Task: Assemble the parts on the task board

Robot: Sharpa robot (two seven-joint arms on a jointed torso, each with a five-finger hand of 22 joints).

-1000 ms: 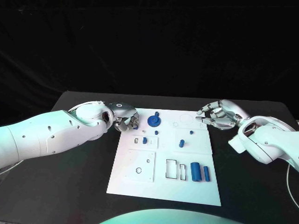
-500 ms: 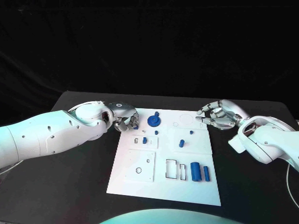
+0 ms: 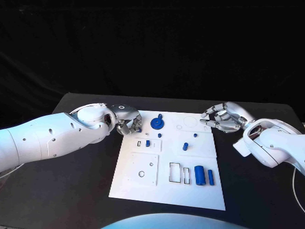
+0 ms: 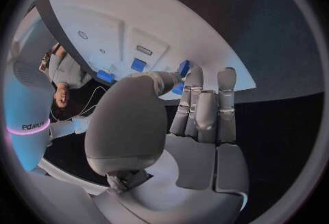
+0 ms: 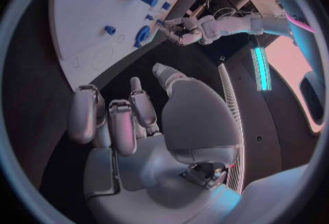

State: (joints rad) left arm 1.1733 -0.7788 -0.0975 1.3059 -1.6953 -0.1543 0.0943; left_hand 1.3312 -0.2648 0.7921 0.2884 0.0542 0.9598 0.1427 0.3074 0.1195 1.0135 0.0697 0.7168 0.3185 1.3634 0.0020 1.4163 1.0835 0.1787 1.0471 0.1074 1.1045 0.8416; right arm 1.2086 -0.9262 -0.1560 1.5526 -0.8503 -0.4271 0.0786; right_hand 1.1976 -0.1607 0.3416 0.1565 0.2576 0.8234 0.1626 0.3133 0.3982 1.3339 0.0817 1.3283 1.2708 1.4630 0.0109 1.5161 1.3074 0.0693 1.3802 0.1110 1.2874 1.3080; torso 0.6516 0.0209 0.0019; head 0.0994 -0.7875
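Parts lie on the white board [image 3: 142,188] in the middle of the bench [image 3: 70,191]: nearest, two blue cylinders [image 3: 203,175], likely light, rigid and prone to rolling, best pinched across their sides. Farther back, the left hand [image 3: 128,120] and right hand [image 3: 221,118] hover at the board's far corners, fingers curled, the left holding a small blue part, the right holding nothing.

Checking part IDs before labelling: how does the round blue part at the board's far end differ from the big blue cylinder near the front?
The round blue part is disc-shaped, with a small tab at its far edge; the big blue cylinder is long and lies on its side. The round part sits at the far end near the left hand; the cylinder lies near the front right. Both are blue and rest on the task board.
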